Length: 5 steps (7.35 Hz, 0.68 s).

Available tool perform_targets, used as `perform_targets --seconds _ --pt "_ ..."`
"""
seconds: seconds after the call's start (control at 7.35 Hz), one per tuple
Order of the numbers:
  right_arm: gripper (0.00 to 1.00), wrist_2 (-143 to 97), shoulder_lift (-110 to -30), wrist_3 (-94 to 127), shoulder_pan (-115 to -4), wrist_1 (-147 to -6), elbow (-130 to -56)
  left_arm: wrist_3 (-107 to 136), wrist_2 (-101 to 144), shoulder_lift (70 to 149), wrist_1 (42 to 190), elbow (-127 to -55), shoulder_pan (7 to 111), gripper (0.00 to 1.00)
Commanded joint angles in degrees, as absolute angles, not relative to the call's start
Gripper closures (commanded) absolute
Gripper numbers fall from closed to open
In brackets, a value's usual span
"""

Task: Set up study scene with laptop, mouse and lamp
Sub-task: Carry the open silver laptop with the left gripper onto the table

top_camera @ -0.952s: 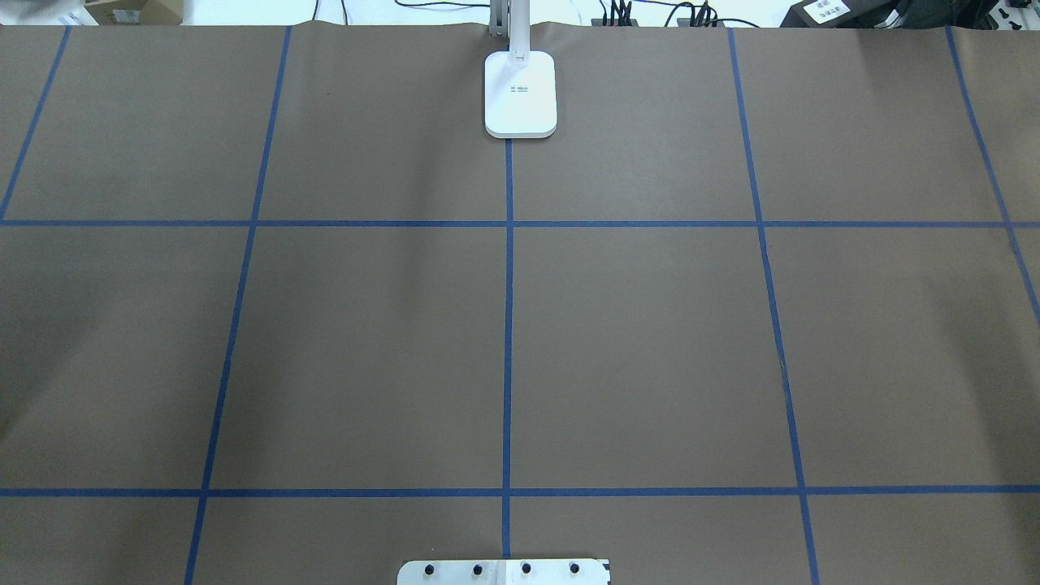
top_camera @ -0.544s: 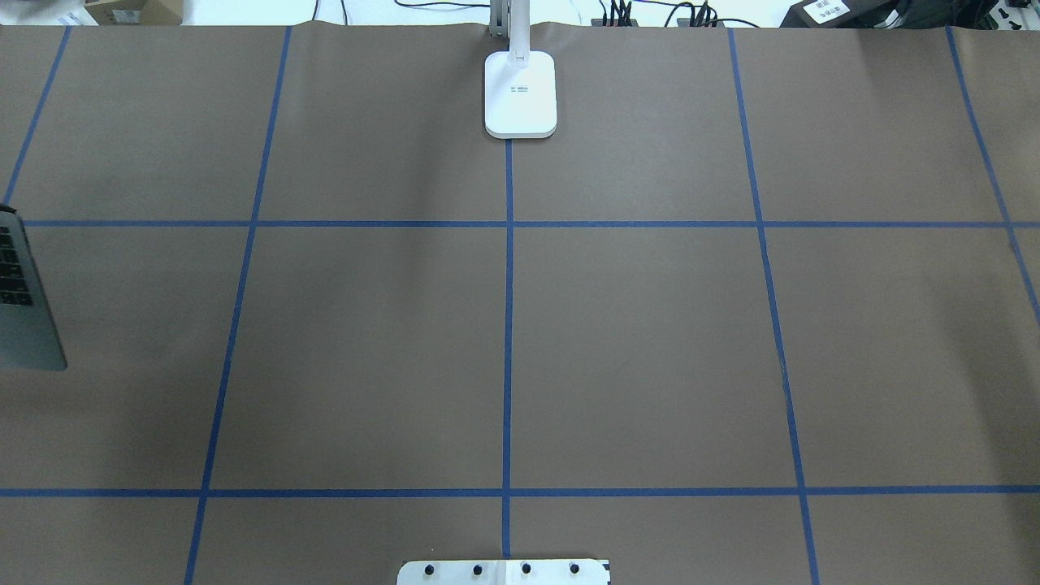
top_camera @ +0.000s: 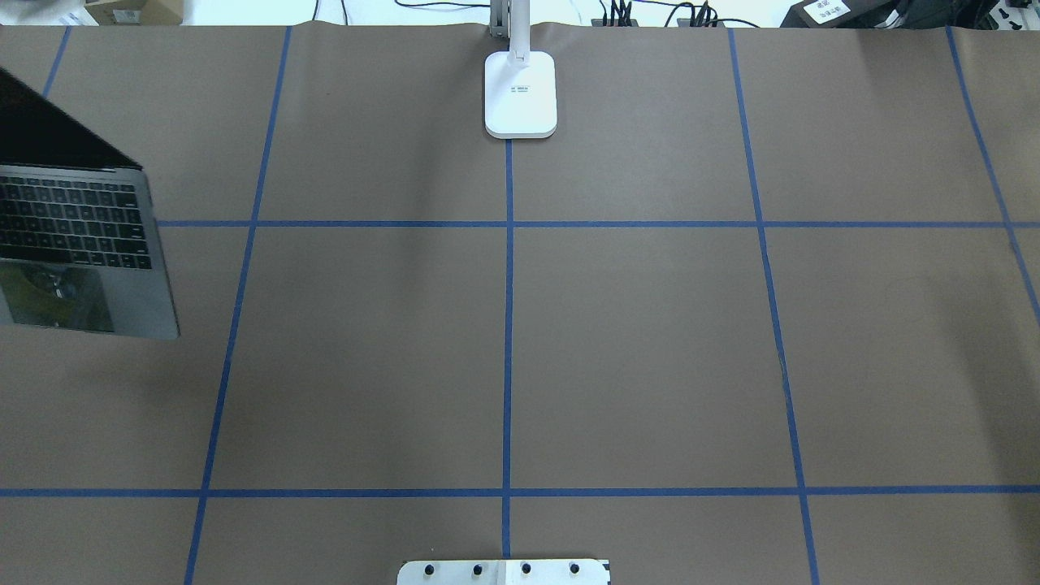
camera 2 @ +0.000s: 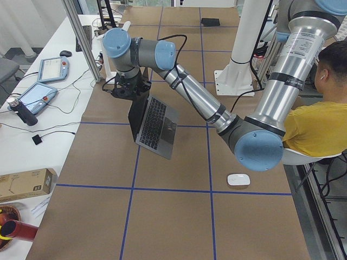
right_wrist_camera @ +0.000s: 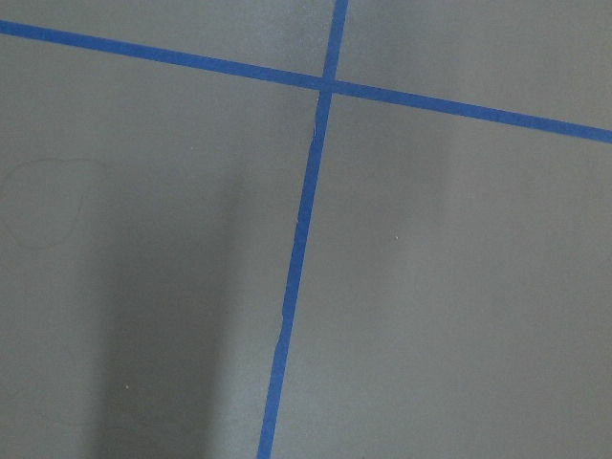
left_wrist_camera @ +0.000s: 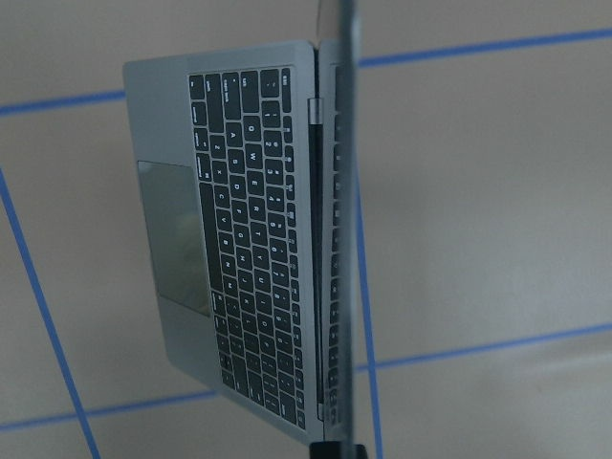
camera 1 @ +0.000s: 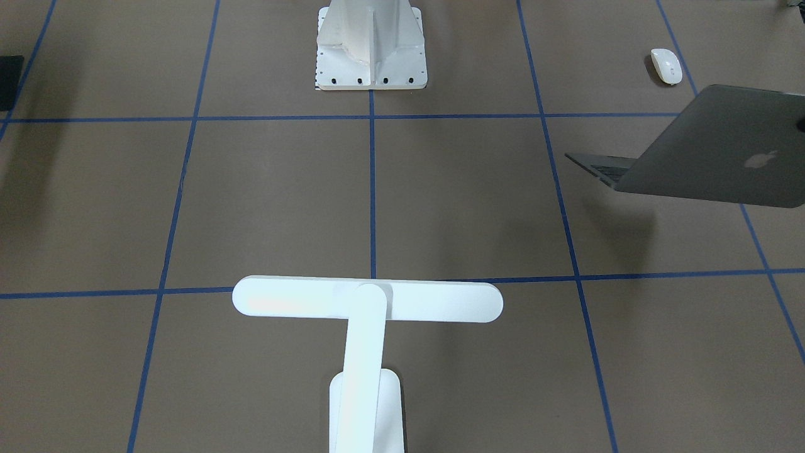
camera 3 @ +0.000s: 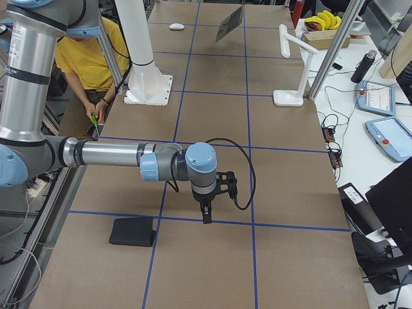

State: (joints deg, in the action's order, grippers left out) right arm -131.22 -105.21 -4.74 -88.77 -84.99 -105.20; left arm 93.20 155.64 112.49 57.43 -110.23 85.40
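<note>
The grey laptop (camera 1: 710, 151) hangs open above the table, tilted, with its shadow below it. It also shows in the overhead view (top_camera: 81, 244) at the left edge and in the left wrist view (left_wrist_camera: 249, 239). My left gripper (camera 2: 129, 91) is shut on the top edge of its lid. The white mouse (camera 1: 666, 65) lies near the robot's side, behind the laptop. The white T-shaped lamp (camera 1: 368, 301) stands at the far middle edge, its base (top_camera: 521, 93) on the centre line. My right gripper (camera 3: 206, 217) hangs over bare table; I cannot tell whether it is open or shut.
A flat black pad (camera 3: 132, 230) lies near my right gripper. The white bolted pedestal (camera 1: 371, 44) stands at the robot's side. A person in a yellow shirt (camera 2: 320, 119) sits behind it. Boxes and tablets lie beyond the far edge.
The laptop has come into the overhead view from the left edge and moved right, carried by my left gripper. The lamp has not moved.
</note>
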Motion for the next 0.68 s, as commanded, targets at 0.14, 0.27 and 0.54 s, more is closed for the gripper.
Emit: perform_targets --seconds 0.14,0.27,0.54 --pt "0.00 -131.2 -105.2 -4.7 -88.8 -85.0 -105.1 122.2 153.7 116.9 75.1 -109.3 72.5 1.00" --pt "0.00 -131.2 -105.2 -4.6 -88.8 -85.0 -105.1 128.3 150.8 120.1 75.7 -109.2 69.2 1.00" --pt "0.00 -131.3 -105.2 -4.6 -88.8 -85.0 -105.1 135.8 143.9 127.0 76.0 -105.7 62.8 1.00"
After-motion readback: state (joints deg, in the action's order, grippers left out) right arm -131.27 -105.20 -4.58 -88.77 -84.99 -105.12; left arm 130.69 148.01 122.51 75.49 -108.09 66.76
